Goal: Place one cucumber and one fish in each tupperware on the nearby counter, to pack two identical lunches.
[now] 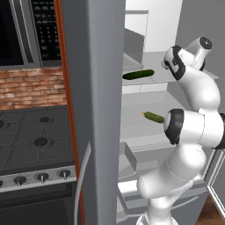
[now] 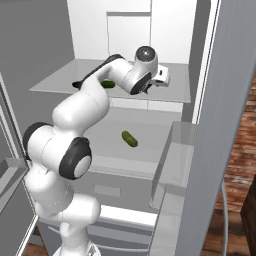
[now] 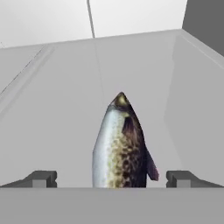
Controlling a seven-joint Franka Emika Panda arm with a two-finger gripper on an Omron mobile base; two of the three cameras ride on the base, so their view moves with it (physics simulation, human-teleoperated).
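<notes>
Inside the open refrigerator (image 1: 94,110), the white arm reaches onto the upper shelf (image 2: 55,80), where a dark green cucumber (image 1: 138,74) lies, while a second, smaller cucumber (image 2: 129,138) lies on the lower shelf (image 2: 150,130) beneath it. In the hand view, a speckled silver-and-brown fish (image 3: 121,144) lies on the shelf floor between the fingertips (image 3: 41,178) of the gripper (image 3: 112,179), whose jaws stand spread wide on either side without touching it.
</notes>
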